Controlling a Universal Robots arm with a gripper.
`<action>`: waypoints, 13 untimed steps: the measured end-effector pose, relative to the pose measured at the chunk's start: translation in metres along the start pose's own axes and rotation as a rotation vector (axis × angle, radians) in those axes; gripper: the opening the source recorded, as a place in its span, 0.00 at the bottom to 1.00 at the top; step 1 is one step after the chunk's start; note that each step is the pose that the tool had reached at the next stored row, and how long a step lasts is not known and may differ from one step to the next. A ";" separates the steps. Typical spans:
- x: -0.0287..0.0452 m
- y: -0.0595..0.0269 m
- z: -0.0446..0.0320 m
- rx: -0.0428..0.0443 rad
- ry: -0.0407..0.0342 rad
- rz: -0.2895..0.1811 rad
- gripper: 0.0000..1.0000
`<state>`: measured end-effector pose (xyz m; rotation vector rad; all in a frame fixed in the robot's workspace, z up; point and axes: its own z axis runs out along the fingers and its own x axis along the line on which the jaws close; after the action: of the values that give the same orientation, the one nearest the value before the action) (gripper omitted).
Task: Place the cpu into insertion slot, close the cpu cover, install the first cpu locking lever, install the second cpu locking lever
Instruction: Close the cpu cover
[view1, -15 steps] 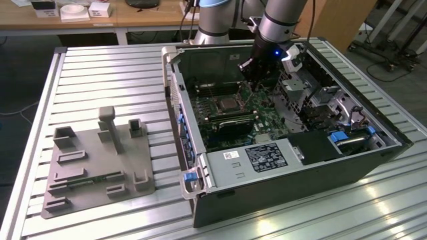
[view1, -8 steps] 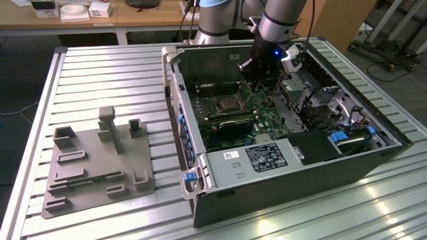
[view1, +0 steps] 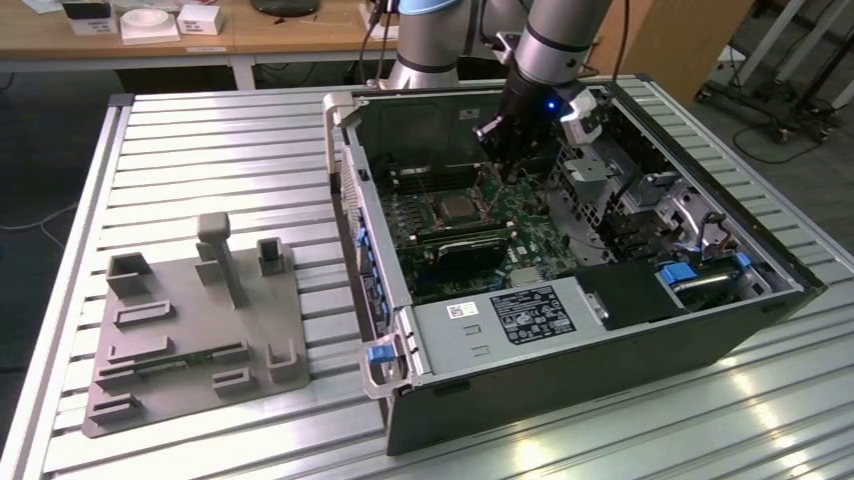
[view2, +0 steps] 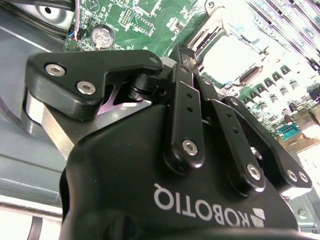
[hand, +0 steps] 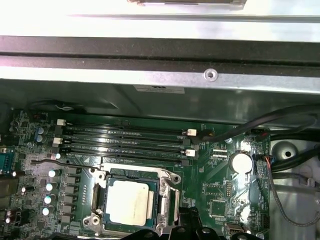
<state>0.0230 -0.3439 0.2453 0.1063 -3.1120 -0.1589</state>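
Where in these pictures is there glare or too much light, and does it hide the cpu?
In the second wrist view, glare washes the cpu nearly white; in the first wrist view its metal top is evenly lit, but the band beyond the case wall is blown out; in the exterior view, bright reflections lie on the slatted table.

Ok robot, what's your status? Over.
Gripper low over the green board, beside the chip. Chip seated in the board, silver frame around it. Nothing on the chip.
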 end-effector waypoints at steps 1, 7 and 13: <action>0.0002 0.0000 -0.0003 -0.0025 -0.0002 0.000 0.10; 0.0020 0.0003 -0.0011 -0.0085 -0.0007 0.000 0.10; 0.0031 0.0006 -0.0034 -0.0064 -0.0005 0.000 0.10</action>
<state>0.0199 -0.3439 0.2488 0.1061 -3.1117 -0.1689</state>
